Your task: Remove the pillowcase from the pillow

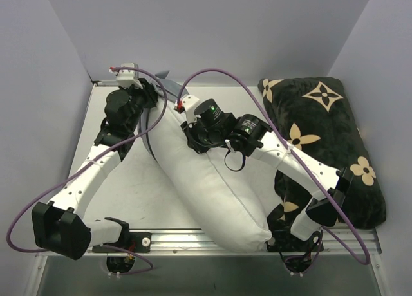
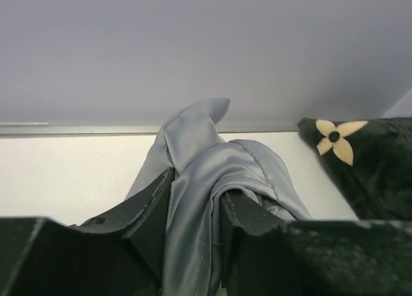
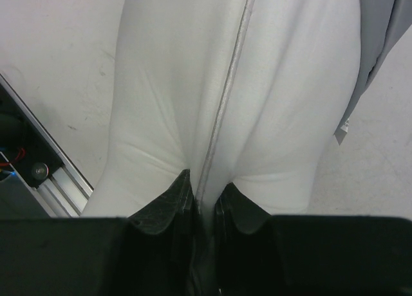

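The white pillow (image 1: 215,186) is held up diagonally over the table, almost wholly bare. Its seam (image 3: 225,96) runs up the right wrist view. The grey pillowcase (image 2: 199,174) is bunched at the far end near the back wall; only a small grey part shows in the top view (image 1: 168,89). My left gripper (image 2: 196,212) is closing on a fold of the pillowcase at the back of the table (image 1: 149,96). My right gripper (image 3: 203,193) is shut on the pillow's seam near its far end (image 1: 193,136). A small white tag (image 3: 344,125) hangs at the pillow's right side.
A black plush cushion with tan flower motifs (image 1: 328,141) fills the right side of the table and shows in the left wrist view (image 2: 367,161). Grey walls close the back and sides. A metal rail (image 1: 180,239) runs along the near edge.
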Robot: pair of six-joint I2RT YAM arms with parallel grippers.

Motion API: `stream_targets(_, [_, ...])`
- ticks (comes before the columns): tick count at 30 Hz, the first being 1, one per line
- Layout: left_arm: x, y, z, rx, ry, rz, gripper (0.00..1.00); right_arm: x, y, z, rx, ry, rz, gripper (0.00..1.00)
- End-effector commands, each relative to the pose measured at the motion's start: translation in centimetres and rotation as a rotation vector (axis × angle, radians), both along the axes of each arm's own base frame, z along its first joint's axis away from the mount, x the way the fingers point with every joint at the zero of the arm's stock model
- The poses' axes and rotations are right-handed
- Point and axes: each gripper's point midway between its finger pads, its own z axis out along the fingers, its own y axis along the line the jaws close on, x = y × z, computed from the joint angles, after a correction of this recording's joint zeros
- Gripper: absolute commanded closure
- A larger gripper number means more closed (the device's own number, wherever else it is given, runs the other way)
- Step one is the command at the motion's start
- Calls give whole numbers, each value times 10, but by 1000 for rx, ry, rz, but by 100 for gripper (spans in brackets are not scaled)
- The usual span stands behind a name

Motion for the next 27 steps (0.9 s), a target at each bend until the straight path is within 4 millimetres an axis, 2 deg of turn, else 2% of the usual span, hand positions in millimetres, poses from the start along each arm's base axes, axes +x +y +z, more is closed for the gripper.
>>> stream_targets(1, [15,54,46,-62,-95,264,64,-23,2,38,109,-43,72,100])
stream_targets(3, [21,75,52,-85,-94,337,69,-29,-1,36,111,-36,85,100])
stream_targets(5, [30,87,43,-95,-46,394,75,-37,-3,37,119,-29,105,100])
stream_targets(6, [33,94,51,-99,-52,417,78,-40,-3,33,114,-25,113,100])
stream_targets(7, [40,103,44,-100,-26,445,79,-43,-4,32,112,-23,121,100])
stream_targets(8, [43,106,38,-95,3,455,81,-46,-5,33,116,-27,122,100])
stream_targets(13, [56,127,20,-132,40,481,83,-46,-14,33,112,-43,98,100])
stream_targets(16, [61,128,9,-160,81,457,86,-32,-27,43,113,-89,13,100])
stream_targets(17, [61,129,-2,-157,112,463,86,-26,-34,48,130,-95,-19,100])
stream_targets(19, [58,125,-11,-164,134,448,90,-11,-45,59,155,-123,-115,100])
stream_targets(20, [56,126,-25,-161,169,456,91,0,-54,69,185,-144,-166,100])
stream_targets(22, [50,131,-37,-174,195,484,92,10,-63,85,232,-173,-222,100])
stream_targets(23, [47,132,-49,-167,220,495,92,12,-65,102,284,-200,-236,100])
stream_targets(25, [46,137,-58,-178,236,511,93,15,-69,122,335,-231,-260,100])
stream_targets(26, [45,139,-63,-179,246,515,93,18,-73,142,374,-267,-283,100])
stream_targets(27, [45,143,-70,-186,259,528,95,21,-75,150,385,-284,-295,100])
